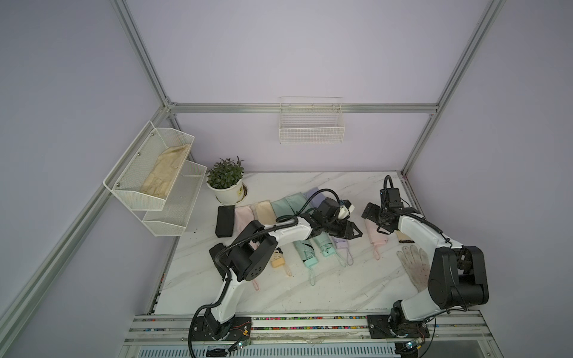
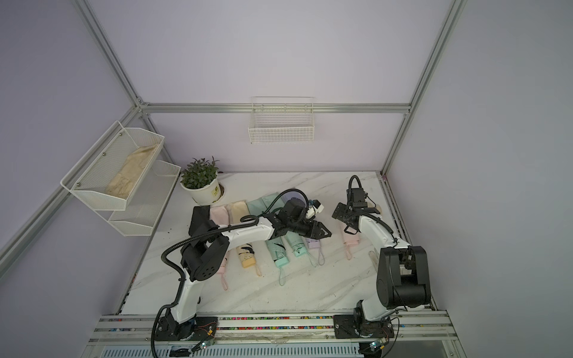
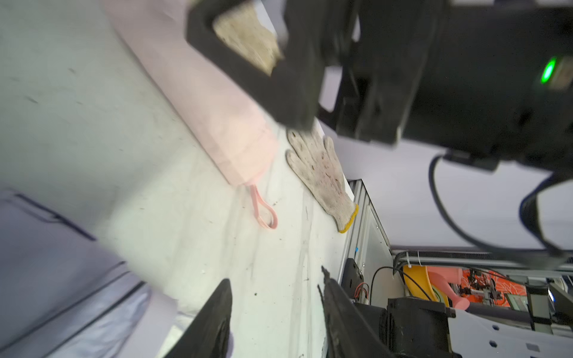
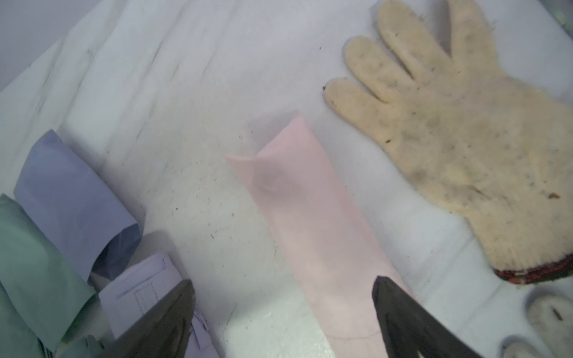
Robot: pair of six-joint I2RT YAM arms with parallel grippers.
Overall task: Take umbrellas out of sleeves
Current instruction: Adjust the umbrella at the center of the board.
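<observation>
In both top views your right gripper (image 1: 375, 219) hangs spread wide and empty over the closed end of the pink sleeve (image 1: 376, 237), probably to pin it. Its umbrella seems to be inside, loop pointing at you. The left gripper (image 1: 355, 233) hovers half parted, empty, above the lilac umbrella (image 1: 342, 243). Left wrist view: bare table (image 3: 93, 108) beside the sleeve, a yellow-cuffed glove (image 3: 322, 173) at the table edge. Right wrist view: the sleeve runs between the jaws, apparently untouched; a red-cuffed glove (image 4: 449, 139) crowds one side, a lilac sleeve (image 4: 71, 201) the other.
</observation>
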